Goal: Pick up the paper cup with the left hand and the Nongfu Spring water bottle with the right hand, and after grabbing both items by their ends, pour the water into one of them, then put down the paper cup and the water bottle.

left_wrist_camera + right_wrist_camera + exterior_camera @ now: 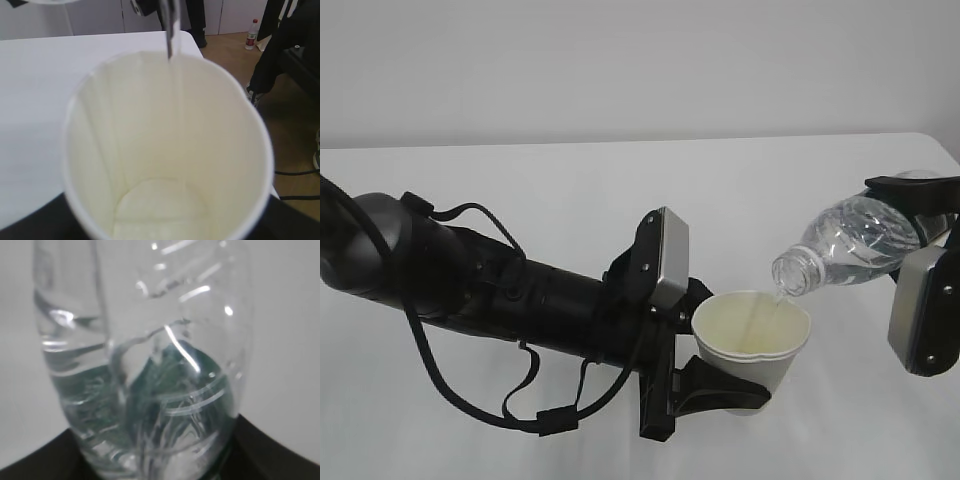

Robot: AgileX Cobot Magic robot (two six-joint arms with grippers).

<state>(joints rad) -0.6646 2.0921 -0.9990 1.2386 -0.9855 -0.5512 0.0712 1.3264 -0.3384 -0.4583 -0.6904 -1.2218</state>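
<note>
The left gripper [725,392] pinches the paper cup [752,340] low on its wall, above the bench [570,190]. Just above the cup's rim the right gripper [925,215] clamps the Nongfu Spring water bottle [850,245] by its base, tilted — water [170,35] streams in. A steeper tilt could send the stream past the rim; the soft cup might buckle as it fills.

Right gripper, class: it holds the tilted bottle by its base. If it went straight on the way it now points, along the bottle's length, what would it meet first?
Probably the paper cup: the right gripper points down-left along the water bottle, whose mouth hangs just above the cup's rim. Depth is uncertain.
</note>
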